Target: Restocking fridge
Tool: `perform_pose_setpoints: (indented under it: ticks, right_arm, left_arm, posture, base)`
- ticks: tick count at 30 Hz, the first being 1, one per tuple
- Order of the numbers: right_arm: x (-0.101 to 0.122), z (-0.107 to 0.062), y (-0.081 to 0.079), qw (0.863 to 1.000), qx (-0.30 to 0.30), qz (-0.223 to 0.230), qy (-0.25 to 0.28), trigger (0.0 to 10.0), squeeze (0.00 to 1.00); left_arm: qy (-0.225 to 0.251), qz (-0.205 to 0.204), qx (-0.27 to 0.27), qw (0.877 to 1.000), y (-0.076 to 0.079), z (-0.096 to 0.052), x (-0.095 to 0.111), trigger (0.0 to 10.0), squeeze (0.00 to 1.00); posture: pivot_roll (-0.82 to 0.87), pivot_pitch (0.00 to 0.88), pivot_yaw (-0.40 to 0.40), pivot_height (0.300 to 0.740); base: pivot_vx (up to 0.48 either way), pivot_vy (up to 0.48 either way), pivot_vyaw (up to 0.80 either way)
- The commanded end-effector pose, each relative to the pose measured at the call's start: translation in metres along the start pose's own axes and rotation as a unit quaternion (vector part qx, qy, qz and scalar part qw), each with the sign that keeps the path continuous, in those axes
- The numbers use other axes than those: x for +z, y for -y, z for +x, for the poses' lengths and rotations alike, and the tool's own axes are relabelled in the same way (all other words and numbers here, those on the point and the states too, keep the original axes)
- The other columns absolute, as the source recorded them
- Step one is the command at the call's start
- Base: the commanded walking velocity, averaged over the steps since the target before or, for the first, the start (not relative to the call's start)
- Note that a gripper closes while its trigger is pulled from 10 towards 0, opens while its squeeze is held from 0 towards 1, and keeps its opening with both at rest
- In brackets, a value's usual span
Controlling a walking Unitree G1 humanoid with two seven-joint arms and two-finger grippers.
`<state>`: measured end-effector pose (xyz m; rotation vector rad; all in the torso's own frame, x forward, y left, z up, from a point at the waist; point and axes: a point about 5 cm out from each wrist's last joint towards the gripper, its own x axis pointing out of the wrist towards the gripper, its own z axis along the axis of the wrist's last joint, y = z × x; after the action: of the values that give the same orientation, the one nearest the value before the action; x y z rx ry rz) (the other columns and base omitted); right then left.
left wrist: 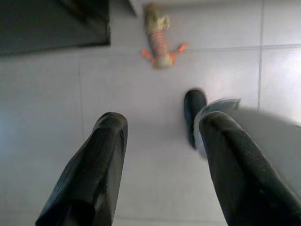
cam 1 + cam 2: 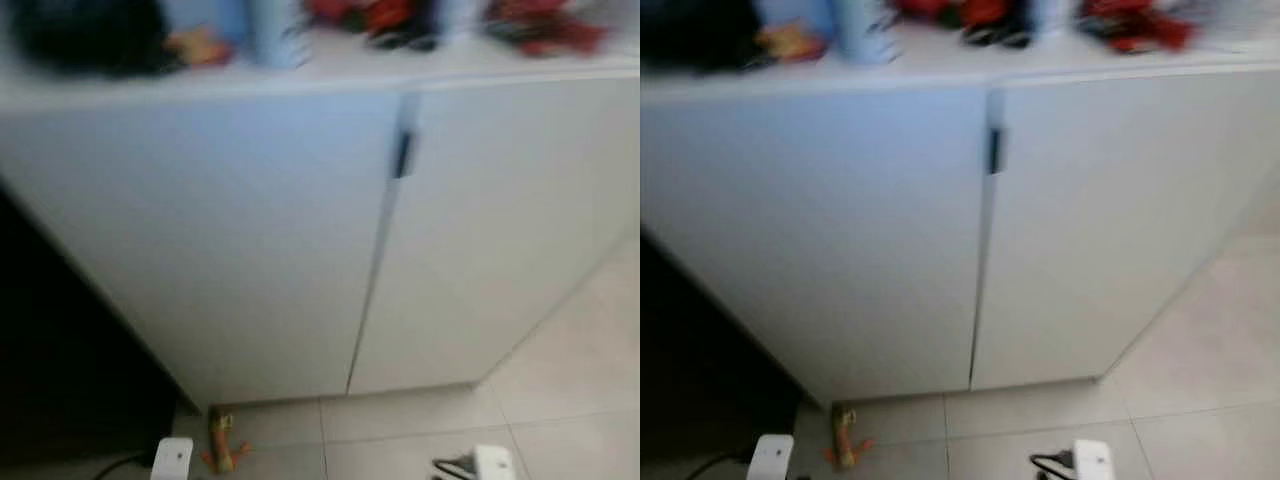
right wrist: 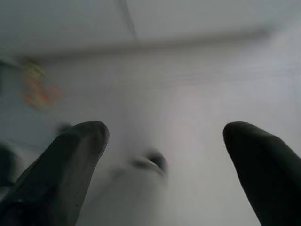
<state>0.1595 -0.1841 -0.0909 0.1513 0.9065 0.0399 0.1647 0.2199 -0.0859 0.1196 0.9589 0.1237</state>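
A white two-door cabinet (image 2: 250, 250) stands before me, with a small dark handle (image 2: 402, 155) at the seam between its doors. On its top sit blurred items: red things (image 2: 545, 28), a pale blue container (image 2: 275, 35) and a dark object (image 2: 85, 35). My left gripper (image 1: 162, 141) hangs open over the floor tiles, nothing between its fingers. My right gripper (image 3: 164, 150) is open too, also pointing at the floor.
A small orange and tan toy (image 2: 222, 442) lies on the light floor tiles (image 2: 560, 400) at the cabinet's left foot. A dark fridge stands left of the cabinet. The robot's own feet (image 1: 195, 115) show below.
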Motion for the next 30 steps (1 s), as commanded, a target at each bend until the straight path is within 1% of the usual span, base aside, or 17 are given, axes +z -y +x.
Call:
perform_pose_setpoints:
  ticks: [1, 3, 4, 5, 8, 9, 15, 16, 18, 24, 25, 29, 30]
  right_arm:
    - [-0.015, -0.006, 0.007, 1.0, -0.014, 0.005, -0.023, 10.0, 0.0]
    - [-0.017, -0.004, -0.001, 1.0, -0.007, 0.004, -0.023, 10.0, 0.0]
    - [-0.02, -0.003, -0.011, 1.0, 0.002, 0.001, -0.024, 10.0, 0.0]
    - [-0.022, -0.003, -0.016, 1.0, 0.007, 0.0, -0.024, 10.0, 0.0]
    - [-0.03, -0.003, -0.031, 0.999, 0.02, -0.007, -0.025, 10.0, 0.0]
    - [-0.031, -0.004, -0.033, 0.999, 0.023, -0.009, -0.024, 10.0, 0.0]
    - [-0.011, 0.001, -0.024, 1.0, 0.019, -0.014, -0.002, 10.0, 0.0]
    - [-0.005, 0.002, -0.02, 1.0, 0.017, -0.01, 0.003, 10.0, 0.0]
    - [-0.001, 0.003, -0.015, 1.0, 0.01, -0.004, 0.006, 10.0, 0.0]
    - [0.001, 0.001, -0.002, 1.0, -0.005, 0.011, 0.004, 10.0, 0.0]
    - [0.001, 0.001, -0.002, 1.0, -0.005, 0.011, 0.004, 10.0, 0.0]
    - [0.0, -0.003, 0.012, 1.0, -0.014, 0.02, -0.001, 10.0, 0.0]
    - [0.0, -0.003, 0.012, 1.0, -0.014, 0.02, -0.001, 10.0, 0.0]
  left_arm:
    - [0.003, 0.004, -0.006, 1.0, 0.004, 0.0, 0.001, 10.0, 0.0]
    - [0.004, 0.004, -0.006, 1.0, 0.004, 0.0, 0.001, 10.0, 0.0]
    - [0.007, 0.004, -0.005, 1.0, 0.004, 0.001, 0.003, 10.0, 0.0]
    - [0.008, 0.004, -0.005, 1.0, 0.004, 0.001, 0.004, 10.0, 0.0]
    - [0.011, -0.001, 0.001, 1.0, 0.001, 0.001, 0.006, 10.0, 0.0]
    - [0.012, -0.003, 0.002, 1.0, 0.001, 0.001, 0.006, 10.0, 0.0]
    - [0.013, -0.003, 0.001, 1.0, 0.001, 0.001, 0.006, 10.0, 0.0]
    - [0.012, 0.0, 0.0, 1.0, 0.002, 0.001, 0.005, 10.0, 0.0]
    - [0.012, -0.001, -0.002, 1.0, 0.004, 0.001, 0.005, 10.0, 0.0]
    - [0.012, -0.006, -0.005, 1.0, 0.009, 0.001, 0.004, 10.0, 0.0]
    - [0.012, -0.006, -0.005, 1.0, 0.009, 0.001, 0.004, 10.0, 0.0]
    - [0.01, -0.007, -0.006, 1.0, 0.009, 0.001, 0.004, 10.0, 0.0]
    - [0.01, -0.007, -0.006, 1.0, 0.009, 0.001, 0.004, 10.0, 0.0]
  posture:
    - [-0.2, 0.114, -0.016, 0.74]
    - [-0.2, 0.111, -0.019, 0.74]
    - [-0.2, 0.111, -0.025, 0.74]
    - [-0.2, 0.113, -0.029, 0.74]
    - [-0.19, 0.113, -0.031, 0.74]
    - [-0.19, 0.116, -0.028, 0.74]
    - [-0.2, 0.125, -0.017, 0.74]
    - [-0.21, 0.128, -0.018, 0.74]
    - [-0.21, 0.128, -0.022, 0.74]
    - [-0.21, 0.13, -0.031, 0.74]
    - [-0.21, 0.13, -0.031, 0.74]
    - [-0.2, 0.131, -0.033, 0.74]
    - [-0.2, 0.131, -0.033, 0.74]
  base:
    - [0.0, 0.0, 0.8]
    - [0.0, 0.0, 0.8]
    - [0.0, 0.0, 0.8]
    - [0.0, 0.0, 0.8]
    - [0.0, 0.0, 0.8]
    - [0.0, 0.0, 0.8]
    - [0.0, 0.0, 0.8]
    - [0.0, 0.0, 0.8]
    - [0.0, 0.0, 0.6]
    - [0.0, 0.0, 0.0]
    - [0.0, 0.0, 0.0]
    - [0.0, 0.0, 0.0]
    - [0.0, 0.0, 0.0]
